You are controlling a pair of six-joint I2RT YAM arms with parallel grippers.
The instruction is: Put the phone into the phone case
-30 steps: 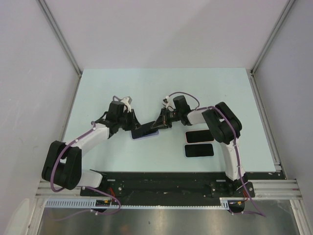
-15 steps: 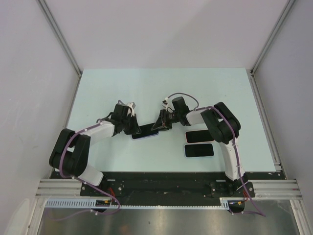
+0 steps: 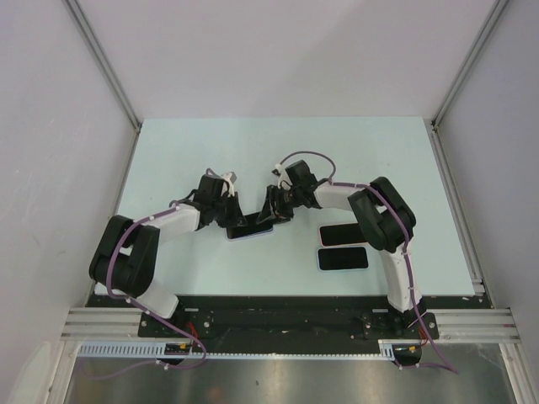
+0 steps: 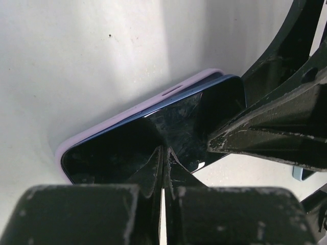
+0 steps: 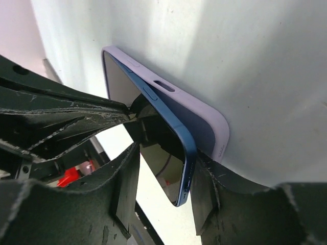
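Saw blue phone mid-desk, one end down in lilac case, other end tilted up out of it. Noted left fingers closed together, tips pressed on phone; right fingers parted, loosely straddling raised end, not clamping. Judged roughly half done: raised end left to push flat, edges to snap in

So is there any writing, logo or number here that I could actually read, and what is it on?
No text can be read in any view.
The blue phone: dark blank screen, plain edge.
The lilac case: no print showing.
The far dark slab and the near dark slab: blank from above.
The base rail: any markings are too small to read.
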